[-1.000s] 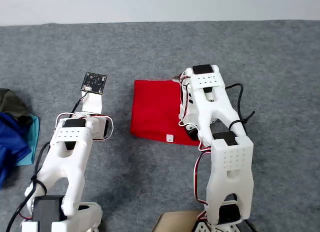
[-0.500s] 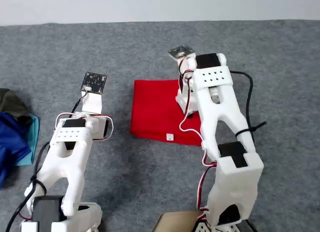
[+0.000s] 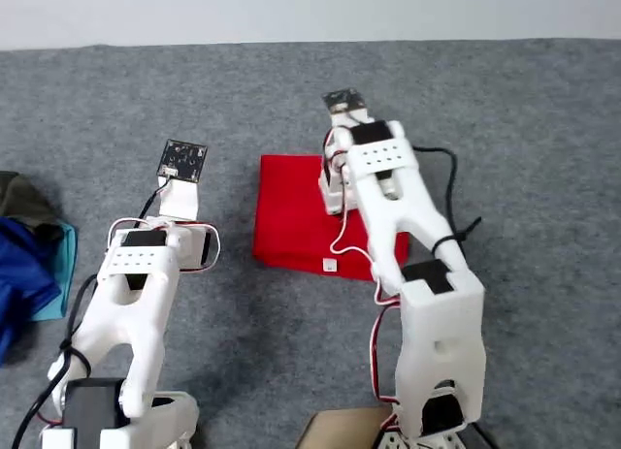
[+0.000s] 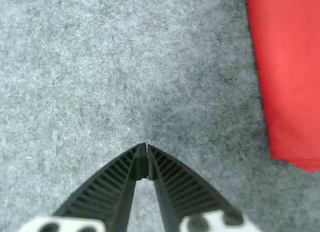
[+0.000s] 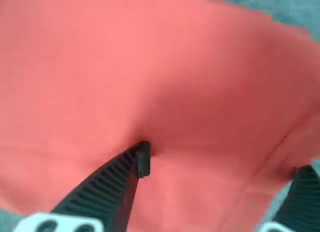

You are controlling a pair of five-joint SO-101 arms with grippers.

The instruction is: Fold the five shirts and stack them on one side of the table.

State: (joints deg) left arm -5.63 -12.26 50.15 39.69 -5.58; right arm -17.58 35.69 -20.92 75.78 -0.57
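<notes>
From above we see the red shirt [image 3: 291, 221] folded mid-table, more shirts [image 3: 21, 274] heaped at left. Our left gripper [image 4: 146, 162] hangs clenched, clear of it. Our right gripper [image 5: 222, 172] gapes on the red cloth, likely about to grip it.

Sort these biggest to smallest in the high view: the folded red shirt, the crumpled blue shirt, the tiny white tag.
1. folded red shirt
2. crumpled blue shirt, cut off at the picture's edge, so its full size is unsure
3. tiny white tag
</notes>
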